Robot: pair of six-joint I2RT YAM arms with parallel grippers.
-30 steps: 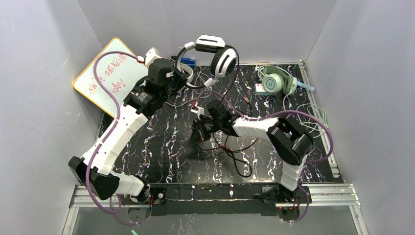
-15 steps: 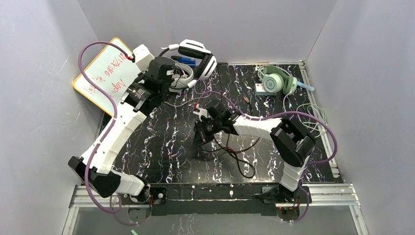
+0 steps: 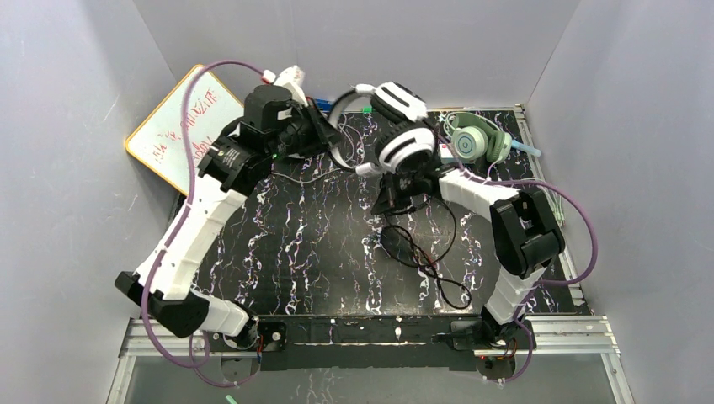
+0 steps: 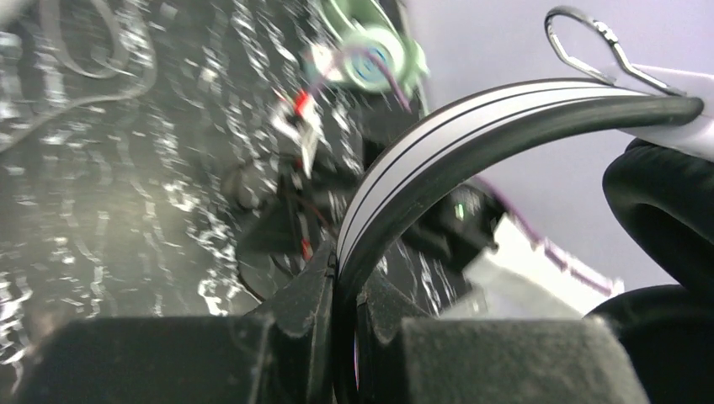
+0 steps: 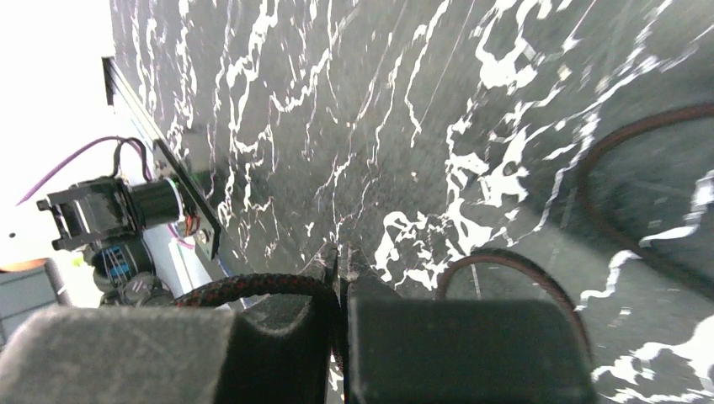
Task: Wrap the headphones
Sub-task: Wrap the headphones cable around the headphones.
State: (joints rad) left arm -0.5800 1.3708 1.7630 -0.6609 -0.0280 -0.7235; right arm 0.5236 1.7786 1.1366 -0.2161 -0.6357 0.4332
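Note:
My left gripper (image 3: 330, 141) is shut on the headband (image 4: 471, 126) of the black-and-white headset (image 3: 397, 126) and holds it raised over the back of the table; the band sits between my jaws in the left wrist view (image 4: 345, 286). My right gripper (image 3: 390, 200) sits just below the headset and is shut on its braided black cable (image 5: 253, 286), which runs into the closed jaws (image 5: 341, 263). The rest of the cable (image 3: 425, 252) lies in loose loops on the mat. The mint-green headset (image 3: 474, 141) lies at the back right. The light grey headset is out of view.
A whiteboard (image 3: 177, 126) leans against the left wall. A pale cable (image 3: 551, 198) lies at the right edge of the mat, by the mint headset. A small red-and-white box (image 3: 446, 151) sits next to that headset. Grey walls close in on three sides.
My left gripper has swung the black-and-white headset to the right. My right gripper has moved back and right with the cable, ending under the headset; the cable loops shifted right.

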